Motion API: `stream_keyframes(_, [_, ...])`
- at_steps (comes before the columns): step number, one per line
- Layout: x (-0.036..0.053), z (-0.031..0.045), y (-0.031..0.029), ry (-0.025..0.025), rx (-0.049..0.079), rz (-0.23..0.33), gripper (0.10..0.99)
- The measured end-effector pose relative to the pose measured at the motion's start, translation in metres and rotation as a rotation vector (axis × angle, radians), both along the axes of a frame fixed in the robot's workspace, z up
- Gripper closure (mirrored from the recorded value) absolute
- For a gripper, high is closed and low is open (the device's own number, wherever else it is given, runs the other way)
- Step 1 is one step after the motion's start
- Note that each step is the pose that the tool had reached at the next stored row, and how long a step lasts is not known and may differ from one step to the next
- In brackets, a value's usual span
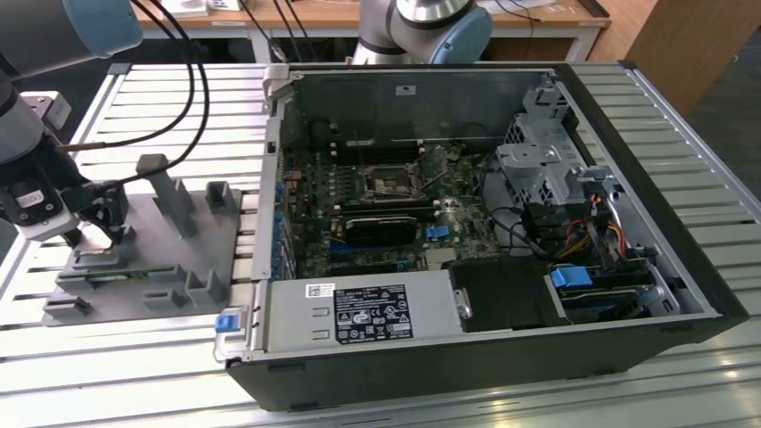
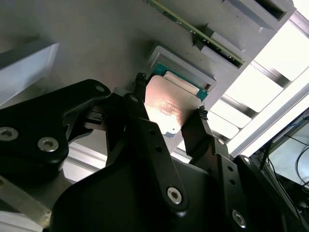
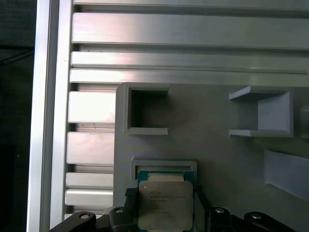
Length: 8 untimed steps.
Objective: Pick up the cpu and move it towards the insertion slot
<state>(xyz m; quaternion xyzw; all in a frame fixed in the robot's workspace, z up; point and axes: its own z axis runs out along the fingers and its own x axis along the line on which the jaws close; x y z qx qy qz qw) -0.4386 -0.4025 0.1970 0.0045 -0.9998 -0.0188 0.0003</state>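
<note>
Two fingertips (image 2: 201,115) of the gripper (image 2: 171,96) pinch the cpu (image 2: 166,108) by opposite edges, a sound hold for something likely light, stiff, slick and fragile.

Bent down at the exterior view's left, gripper (image 1: 98,236) lowered and pinching.

Rises from a grey base (image 1: 425,27) at the top of the exterior view, passes through a pale blue-grey elbow (image 1: 102,22) in the upper left corner, then drops through a grey wrist (image 1: 27,156) with the tool end lowest, pointing downward. In the second wrist view, reaches forward with two black fingers (image 2: 145,135) on bolted black links, tips set against opposite edges of the chip (image 2: 166,104), one on each side. In the first wrist view, flanks the chip with both fingertips (image 3: 129,193), close against its sides, clamped wide.
</note>
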Motion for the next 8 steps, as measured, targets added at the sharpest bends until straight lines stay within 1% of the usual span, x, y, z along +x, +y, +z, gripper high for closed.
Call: stream_keyframes(8, [0.0000, 0.0019, 0.0000, 0.0000, 0.000, 0.000, 0.545])
